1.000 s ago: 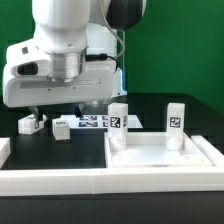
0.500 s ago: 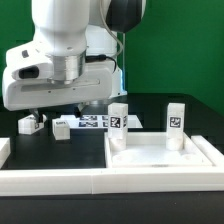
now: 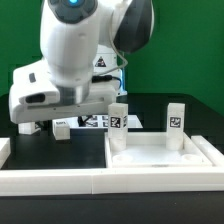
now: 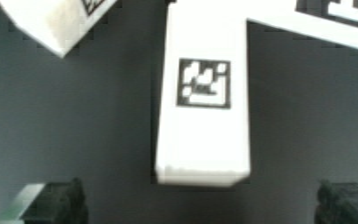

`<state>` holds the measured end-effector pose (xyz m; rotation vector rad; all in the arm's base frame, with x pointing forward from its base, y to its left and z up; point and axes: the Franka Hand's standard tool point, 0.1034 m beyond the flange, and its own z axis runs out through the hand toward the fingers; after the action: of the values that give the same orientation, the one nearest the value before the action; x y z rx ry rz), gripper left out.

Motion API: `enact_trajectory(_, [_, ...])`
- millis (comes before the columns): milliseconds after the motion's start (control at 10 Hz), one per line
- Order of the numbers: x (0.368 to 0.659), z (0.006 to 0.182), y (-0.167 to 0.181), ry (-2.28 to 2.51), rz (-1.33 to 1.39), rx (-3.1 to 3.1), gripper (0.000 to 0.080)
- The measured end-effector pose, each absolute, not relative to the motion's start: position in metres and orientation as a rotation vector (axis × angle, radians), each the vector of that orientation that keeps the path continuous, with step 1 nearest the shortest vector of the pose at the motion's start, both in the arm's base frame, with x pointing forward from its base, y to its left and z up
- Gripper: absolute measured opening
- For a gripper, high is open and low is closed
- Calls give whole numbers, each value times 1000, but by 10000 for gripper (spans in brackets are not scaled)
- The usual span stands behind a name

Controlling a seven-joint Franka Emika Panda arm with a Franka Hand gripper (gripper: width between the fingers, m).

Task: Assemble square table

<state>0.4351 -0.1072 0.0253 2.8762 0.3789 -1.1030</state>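
Note:
The white square tabletop [image 3: 165, 158] lies at the front on the exterior view's right, with two tagged white legs standing upright on its far corners [image 3: 118, 122] [image 3: 176, 120]. Two loose legs [image 3: 62, 128] [image 3: 28, 126] lie on the black table under the robot's hand. My gripper [image 4: 201, 205] is open and empty. Its dark fingers [image 4: 51, 203] stand wide apart on either side of the near end of a lying tagged leg [image 4: 202, 95], without touching it. In the exterior view the fingertips show below the hand's white body.
The marker board [image 3: 95, 122] lies behind the loose legs. White rail walls [image 3: 50, 180] run along the front and the exterior view's left. Parts of other white pieces [image 4: 60, 25] [image 4: 336, 15] show in the wrist view beyond the leg.
The arm has swung and tilted, and the hand has shifted a little toward the exterior view's right over the loose legs. The tabletop and its two upright legs have not moved.

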Motion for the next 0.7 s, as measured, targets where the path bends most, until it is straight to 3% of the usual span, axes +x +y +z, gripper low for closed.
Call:
enact_trajectory(400, [428,22,-114,400,-1451,2667,649])
enact_trajectory(700, [429,19,-118,413,-1458,2658,649])
